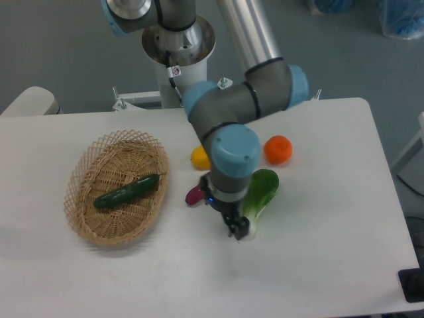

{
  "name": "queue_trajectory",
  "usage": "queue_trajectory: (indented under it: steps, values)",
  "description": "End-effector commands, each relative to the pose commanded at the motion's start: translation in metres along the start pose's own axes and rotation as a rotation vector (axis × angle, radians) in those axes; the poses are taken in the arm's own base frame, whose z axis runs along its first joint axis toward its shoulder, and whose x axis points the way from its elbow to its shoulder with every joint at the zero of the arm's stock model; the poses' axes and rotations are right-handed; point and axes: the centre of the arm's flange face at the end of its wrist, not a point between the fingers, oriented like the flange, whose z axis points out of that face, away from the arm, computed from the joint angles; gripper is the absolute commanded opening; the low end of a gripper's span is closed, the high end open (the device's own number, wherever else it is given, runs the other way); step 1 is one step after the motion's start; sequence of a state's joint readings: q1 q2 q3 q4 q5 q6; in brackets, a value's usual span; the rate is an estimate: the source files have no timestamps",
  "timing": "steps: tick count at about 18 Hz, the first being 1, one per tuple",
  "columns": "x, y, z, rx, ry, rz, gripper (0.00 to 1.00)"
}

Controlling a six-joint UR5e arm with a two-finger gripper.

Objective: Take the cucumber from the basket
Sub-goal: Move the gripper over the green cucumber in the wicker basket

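Cucumber (126, 191) lies in the basket (85, 224), on a slant across the woven floor, stalk end toward the right rim. Nothing touches it. Basket sits at the left of the surface (331, 278).

My fingers (236, 229) hang well to the right of the basket, well above the surface, just beside the white stem of the bok choy (260, 195). They hold nothing. How far apart they stand I cannot tell; from this angle they read as one small dark block under the wrist.

Other items near me: purple sweet potato (194, 195) peeking out at the left of my wrist, a yellow piece (197, 157) mostly hidden behind my forearm, an orange fruit (278, 150) to the right.

Progress, as I judge it: early. No grasp made, no lift, cucumber undisturbed. Left to do: cross leftward over the basket rim, line up across the cucumber's slant, descend, close, raise it clear of the wicker.
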State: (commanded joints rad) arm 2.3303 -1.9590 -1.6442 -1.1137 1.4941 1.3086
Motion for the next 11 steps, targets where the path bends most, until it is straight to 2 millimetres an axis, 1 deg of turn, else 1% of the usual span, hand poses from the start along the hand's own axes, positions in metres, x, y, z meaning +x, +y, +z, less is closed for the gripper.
queue_trajectory:
  steps: [2,4,8,11]
  values:
    - [0.023,-0.014,0.009,-0.008,0.024,0.0,1.0]
    - [0.043,-0.029,0.012,-0.011,0.036,0.0,1.0]
    - [0.077,-0.061,0.025,-0.021,0.056,-0.019,1.0]
    - [0.099,-0.074,0.038,-0.034,0.077,-0.043,1.0]
